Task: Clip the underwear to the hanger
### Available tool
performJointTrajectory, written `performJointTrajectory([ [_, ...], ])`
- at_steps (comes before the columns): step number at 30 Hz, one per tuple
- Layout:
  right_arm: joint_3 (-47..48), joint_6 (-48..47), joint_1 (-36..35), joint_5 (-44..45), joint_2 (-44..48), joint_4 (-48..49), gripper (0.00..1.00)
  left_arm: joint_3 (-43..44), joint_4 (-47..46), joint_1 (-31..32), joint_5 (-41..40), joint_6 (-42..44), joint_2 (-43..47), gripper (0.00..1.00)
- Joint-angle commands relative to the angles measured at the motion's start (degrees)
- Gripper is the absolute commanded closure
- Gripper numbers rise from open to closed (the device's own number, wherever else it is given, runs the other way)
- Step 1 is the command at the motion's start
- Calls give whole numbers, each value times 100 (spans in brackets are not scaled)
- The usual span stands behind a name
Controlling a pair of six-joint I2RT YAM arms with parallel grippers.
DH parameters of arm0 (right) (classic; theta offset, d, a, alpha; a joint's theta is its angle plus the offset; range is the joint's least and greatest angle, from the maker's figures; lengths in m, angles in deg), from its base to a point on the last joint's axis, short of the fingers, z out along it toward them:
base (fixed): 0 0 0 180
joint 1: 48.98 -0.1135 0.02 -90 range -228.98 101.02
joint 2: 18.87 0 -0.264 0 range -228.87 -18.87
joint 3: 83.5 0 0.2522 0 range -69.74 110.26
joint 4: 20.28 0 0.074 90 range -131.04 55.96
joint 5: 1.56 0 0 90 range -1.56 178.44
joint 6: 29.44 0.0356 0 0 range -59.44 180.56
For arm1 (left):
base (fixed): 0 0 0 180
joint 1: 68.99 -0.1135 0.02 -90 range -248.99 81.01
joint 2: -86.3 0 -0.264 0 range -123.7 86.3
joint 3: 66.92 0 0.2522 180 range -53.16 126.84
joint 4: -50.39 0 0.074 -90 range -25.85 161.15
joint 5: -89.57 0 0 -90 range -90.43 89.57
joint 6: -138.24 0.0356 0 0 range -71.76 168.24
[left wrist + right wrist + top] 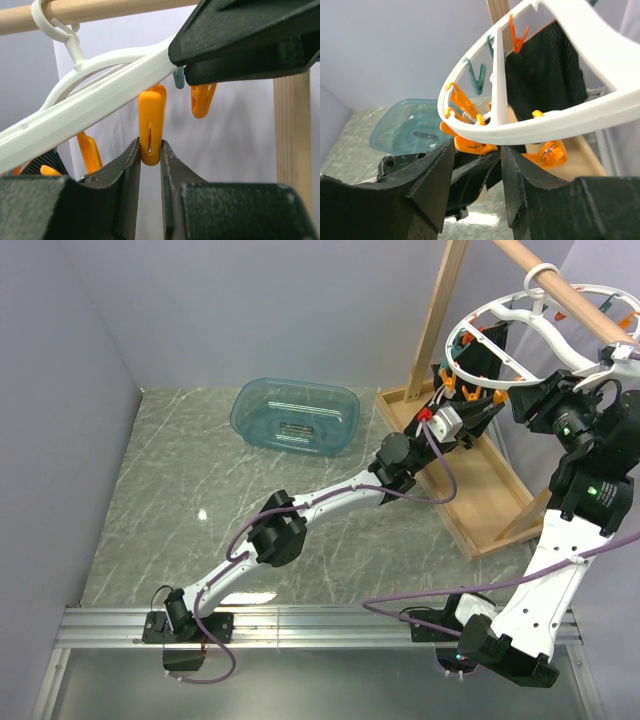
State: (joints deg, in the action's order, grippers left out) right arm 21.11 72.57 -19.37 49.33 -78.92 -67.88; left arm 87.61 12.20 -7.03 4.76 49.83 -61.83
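The hanger (545, 127) was hung by its hook (50, 22) from the wooden pole (125, 10) of the rack (480, 490), which stood at the far right of the table (200, 490). The left claw (150, 150) was raised to the underside of the ring. It was closed on the lower end of an orange clip (151, 120), and both fingers (127, 170) were pressed against the clip's sides. More orange and teal clips were seen dangling along the rim.

The right claw (476, 150) was held at the ring's near edge. Its fingers were set somewhat apart, and the white rim was seen crossing just above their tips. Whether the rim was actually gripped could not be told from the wrist views.

The underwear (545, 75) was seen only as black ribbed fabric hanging under the far side of the ring, just below another orange clip. Its waistband could not be made out, and its attachment to that clip could not be judged.

A teal basin (297, 417) was left on the table, close beside the rack's base, to the left.
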Motion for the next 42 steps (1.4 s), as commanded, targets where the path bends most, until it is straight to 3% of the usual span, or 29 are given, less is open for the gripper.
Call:
performJointTrajectory([
  [1,302,-392,63,371,-68,-131,51,-119,-334,1,61,-123,206,82],
  [8,-304,-129,63,-412,11,431,48,-340,-396,-8,131,-123,391,84],
  [12,-418,-102,63,-684,11,615,41,-392,-422,-8,193,-123,417,85],
  [29,-1042,-384,-34,-975,186,1204,36,-559,-554,-25,500,-510,540,85],
  [38,-1157,-331,-315,-896,90,1538,39,-647,-571,-25,623,-536,593,85],
  [42,-1183,-252,-333,-861,125,1741,50,-735,-571,-25,659,-536,619,85],
])
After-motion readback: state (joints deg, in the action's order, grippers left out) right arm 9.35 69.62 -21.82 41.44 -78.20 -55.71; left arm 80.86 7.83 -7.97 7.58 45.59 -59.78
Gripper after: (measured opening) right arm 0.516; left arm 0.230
